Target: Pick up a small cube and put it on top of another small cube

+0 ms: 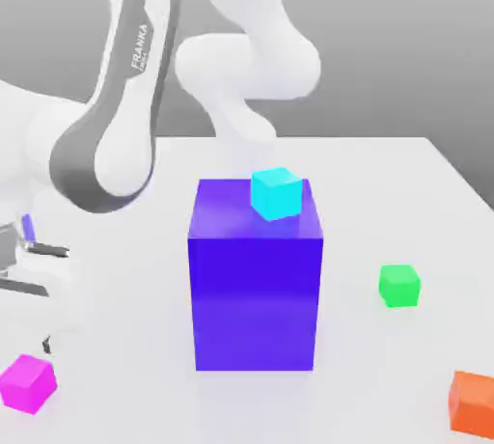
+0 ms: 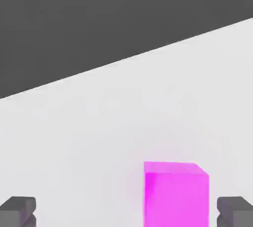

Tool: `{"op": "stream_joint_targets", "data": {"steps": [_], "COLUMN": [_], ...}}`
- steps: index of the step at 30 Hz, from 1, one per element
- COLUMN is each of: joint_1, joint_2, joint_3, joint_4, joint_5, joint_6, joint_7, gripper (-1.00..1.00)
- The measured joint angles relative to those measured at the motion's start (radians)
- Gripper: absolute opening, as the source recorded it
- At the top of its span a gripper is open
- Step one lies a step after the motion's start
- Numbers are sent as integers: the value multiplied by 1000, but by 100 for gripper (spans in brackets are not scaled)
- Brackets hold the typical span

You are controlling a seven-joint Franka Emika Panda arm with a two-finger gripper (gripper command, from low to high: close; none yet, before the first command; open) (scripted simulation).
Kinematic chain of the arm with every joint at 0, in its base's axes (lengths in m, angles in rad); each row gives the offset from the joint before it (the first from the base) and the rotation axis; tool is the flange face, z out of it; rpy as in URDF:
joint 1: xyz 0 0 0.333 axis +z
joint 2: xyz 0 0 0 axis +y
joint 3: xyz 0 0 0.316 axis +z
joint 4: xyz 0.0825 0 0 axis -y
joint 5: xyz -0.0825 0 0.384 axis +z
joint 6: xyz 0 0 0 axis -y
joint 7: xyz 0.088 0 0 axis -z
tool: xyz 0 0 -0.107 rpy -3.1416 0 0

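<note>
We see the white and grey Franka robot arm (image 1: pixel 116 133) bending down at the exterior view's left, over the white worktop (image 1: pixel 405 201). In the middle of the worktop stands the big glossy blue-violet block (image 1: pixel 256 283), and on its top, near the far right corner, sits the small cyan cube (image 1: pixel 277 193). The small bright orange cube (image 1: pixel 473 402) lies at the near right corner of the worktop. The small plain bright green cube (image 1: pixel 398 286) rests on the worktop to the right of the block, apart from it. The small glossy magenta-pink cube (image 1: pixel 28 383) lies at the near left corner, below the arm. In the hand view the gripper (image 2: pixel 127 212) is released: its two dark fingertips (image 2: pixel 19 211) stand wide apart, and the magenta-pink cube (image 2: pixel 176 194) lies between them, closer to one fingertip, not touched.
</note>
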Motion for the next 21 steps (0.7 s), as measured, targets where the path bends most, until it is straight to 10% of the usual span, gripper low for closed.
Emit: {"op": "stream_joint_targets", "data": {"steps": [3,4,21], "joint_1": [-58,-76,41], "joint_2": [109,140,-87], "joint_3": [65,86,92], "joint_4": [24,32,-24], "joint_5": [63,83,-2], "joint_6": [76,99,9], "joint_7": [-50,-65,-46], "gripper": [0,-100,-100]}}
